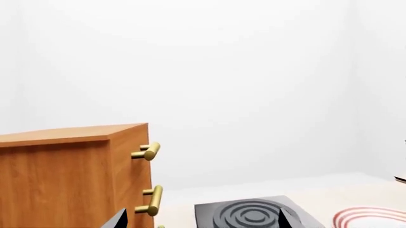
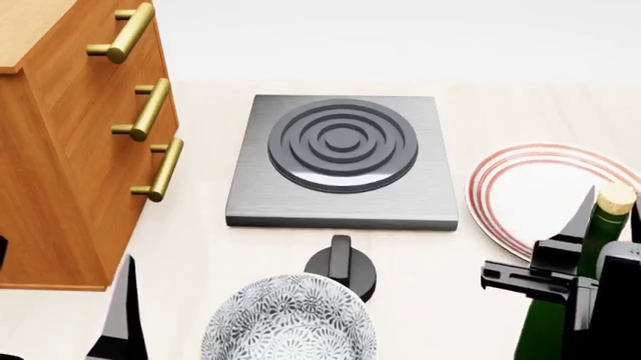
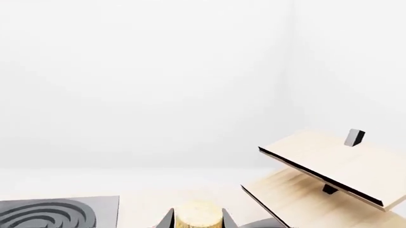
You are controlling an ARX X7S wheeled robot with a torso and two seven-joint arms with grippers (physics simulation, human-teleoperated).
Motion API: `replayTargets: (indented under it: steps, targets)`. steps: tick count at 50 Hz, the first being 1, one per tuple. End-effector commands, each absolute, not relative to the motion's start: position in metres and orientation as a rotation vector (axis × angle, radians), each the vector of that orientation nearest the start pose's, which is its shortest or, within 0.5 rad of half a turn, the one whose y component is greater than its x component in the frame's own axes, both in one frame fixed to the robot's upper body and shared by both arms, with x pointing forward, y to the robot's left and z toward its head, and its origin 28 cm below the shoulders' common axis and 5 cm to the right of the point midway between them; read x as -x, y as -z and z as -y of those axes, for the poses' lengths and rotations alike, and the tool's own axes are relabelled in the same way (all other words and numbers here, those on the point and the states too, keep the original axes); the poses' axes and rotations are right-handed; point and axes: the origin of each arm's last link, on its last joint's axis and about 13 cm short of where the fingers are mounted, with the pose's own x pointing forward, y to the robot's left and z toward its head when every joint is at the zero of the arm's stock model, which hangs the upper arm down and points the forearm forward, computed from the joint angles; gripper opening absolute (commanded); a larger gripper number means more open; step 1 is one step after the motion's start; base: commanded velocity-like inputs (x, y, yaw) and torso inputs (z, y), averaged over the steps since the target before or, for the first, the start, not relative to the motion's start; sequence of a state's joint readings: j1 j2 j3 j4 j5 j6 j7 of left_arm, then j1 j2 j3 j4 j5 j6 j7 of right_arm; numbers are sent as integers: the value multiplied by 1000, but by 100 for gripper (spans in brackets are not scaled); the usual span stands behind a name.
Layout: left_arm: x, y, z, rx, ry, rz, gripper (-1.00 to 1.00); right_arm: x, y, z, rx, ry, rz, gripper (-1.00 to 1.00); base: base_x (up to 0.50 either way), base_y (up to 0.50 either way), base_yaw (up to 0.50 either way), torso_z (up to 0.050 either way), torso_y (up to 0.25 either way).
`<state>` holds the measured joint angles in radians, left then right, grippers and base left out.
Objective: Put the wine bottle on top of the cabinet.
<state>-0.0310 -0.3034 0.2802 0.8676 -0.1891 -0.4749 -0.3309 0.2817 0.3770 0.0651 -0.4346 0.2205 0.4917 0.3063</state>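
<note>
The wine bottle (image 2: 599,234), dark green with a tan cork, stands upright at the table's near right, next to the plate. My right gripper (image 2: 607,238) is shut on its neck. In the right wrist view the cork (image 3: 198,214) sits tight between the two fingertips of that gripper (image 3: 198,219). The cabinet (image 2: 60,142), orange-brown with brass bar handles, stands at the left; its lighter top (image 1: 60,134) shows in the left wrist view. My left gripper (image 1: 203,221) is open and holds nothing, low beside the cabinet's front; one of its fingers (image 2: 124,315) shows in the head view.
A grey hob (image 2: 343,161) with ringed burner lies mid-table. A red-rimmed white plate (image 2: 531,191) lies to its right. A patterned bowl (image 2: 288,326) and a black knobbed object (image 2: 341,264) sit near the front edge. A pale wooden rack (image 3: 330,166) stands at the right.
</note>
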Motion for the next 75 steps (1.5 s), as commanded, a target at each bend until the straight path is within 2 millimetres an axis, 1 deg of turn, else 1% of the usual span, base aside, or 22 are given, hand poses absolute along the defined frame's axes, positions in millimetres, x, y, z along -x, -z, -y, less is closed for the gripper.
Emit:
replayTargets:
  steps: [1, 6, 12, 18, 20, 26, 30, 34, 38, 41, 45, 52, 55, 58, 64, 65, 68, 75]
  targets:
    - [-169, -148, -187, -45, 128, 336, 100, -247, -185, 170, 191, 256, 328, -100, 0, 0, 0, 0, 0]
    - [-169, -147, -187, -46, 132, 327, 100, -250, -198, 164, 185, 210, 357, -100, 0, 0, 0, 0, 0]
    - [-169, -146, -186, -50, 142, 318, 100, -254, -215, 151, 174, 138, 390, -100, 0, 0, 0, 0, 0]
    - [-168, -146, -186, -46, 145, 306, 100, -256, -222, 143, 170, 84, 397, -100, 0, 0, 0, 0, 2]
    - [-168, -147, -185, -49, 147, 307, 100, -254, -224, 140, 135, 60, 407, -100, 0, 0, 0, 0, 0]
    - [-168, -146, -183, -52, 158, 302, 100, -250, -231, 130, 114, 12, 425, -100, 0, 0, 0, 0, 0]
    - [-167, -146, -182, -54, 175, 299, 100, -247, -233, 123, 107, -20, 436, -100, 0, 0, 0, 0, 3]
    - [-167, -144, -180, -43, 188, 292, 100, -250, -235, 118, 108, -46, 438, -100, 0, 0, 0, 0, 0]
    - [-166, -144, -175, -66, 232, 284, 100, -254, -235, 114, 113, -64, 437, -100, 0, 0, 0, 0, 0]
    - [-164, -139, -172, -59, 260, 263, 100, -256, -232, 110, 129, -93, 431, -100, 0, 0, 0, 0, 0]
    - [-162, -138, -167, -69, 292, 252, 100, -254, -235, 104, 107, -135, 435, -100, 0, 0, 0, 0, 0]
    - [-163, -139, -155, -44, 401, 221, 100, -251, -237, 95, 121, -180, 445, -100, 0, 0, 0, 0, 1]
    - [-162, -140, -147, -76, 460, 213, 100, -252, -237, 91, 118, -192, 448, -100, 0, 0, 0, 0, 0]
    - [-163, -141, -140, -33, 531, 204, 100, -251, -235, 87, 116, -208, 448, -100, 0, 0, 0, 0, 0]
    - [-172, -146, -133, -61, 547, 218, 100, -251, -235, 82, 117, -228, 451, -100, 0, 0, 0, 0, 2]
    - [-175, -143, -132, -98, 549, 207, 100, -251, -236, 82, 116, -230, 453, -100, 0, 0, 0, 0, 0]
    - [-178, -141, -130, -101, 562, 206, 100, -251, -237, 81, 117, -234, 456, -100, 0, 0, 0, 0, 0]
    - [-195, -135, -125, -120, 560, 192, 100, -249, -242, 79, 121, -246, 468, -100, 0, 0, 0, 0, 0]
